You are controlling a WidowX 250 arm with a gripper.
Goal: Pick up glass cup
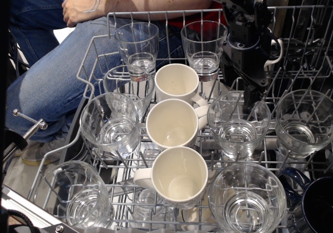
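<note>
Surface: a wire dish rack (99, 46) pulled out, filled with glassware.
Background: a seated person in jeans (57, 72) at 11 o'clock.
Glass cup (239, 123): upright at 3 o'clock of the middle cream mug (173, 124).
Claw (253, 99): black, at the cup's far rim, perhaps touching; its opening cannot be made out.
</note>
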